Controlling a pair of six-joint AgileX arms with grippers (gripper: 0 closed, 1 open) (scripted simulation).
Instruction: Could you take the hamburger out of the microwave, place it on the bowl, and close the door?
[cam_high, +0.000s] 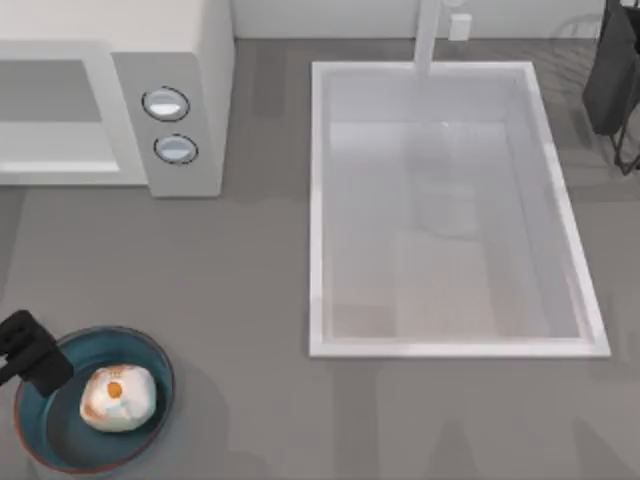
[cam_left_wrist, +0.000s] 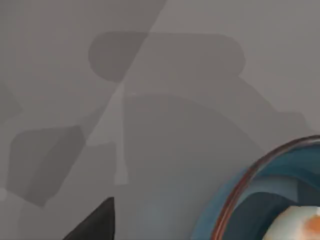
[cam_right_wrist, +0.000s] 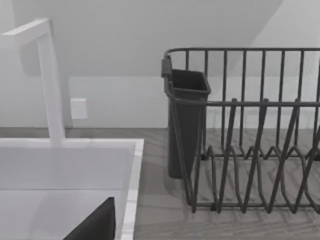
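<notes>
The hamburger (cam_high: 117, 397), a pale cream lump with an orange spot, lies inside the dark teal bowl (cam_high: 60, 440) at the table's front left. It appears again in the left wrist view as the hamburger (cam_left_wrist: 300, 225) within the bowl (cam_left_wrist: 260, 170). My left gripper (cam_high: 35, 355) hovers at the bowl's left rim, apart from the hamburger. The white microwave (cam_high: 205, 60) stands at the back left, its two knobs (cam_high: 166, 103) facing forward. Its front shows a grey framed area (cam_high: 50, 95); I cannot tell how the door stands. A black part of my right gripper (cam_right_wrist: 95, 222) shows near the sink corner.
A white sink basin (cam_high: 320, 200) with a faucet (cam_high: 428, 35) fills the middle and right of the table. A dark wire dish rack (cam_right_wrist: 250, 150) with a cutlery cup (cam_right_wrist: 185, 125) stands at the back right. Bare grey counter (cam_high: 230, 280) lies between the microwave, bowl and sink.
</notes>
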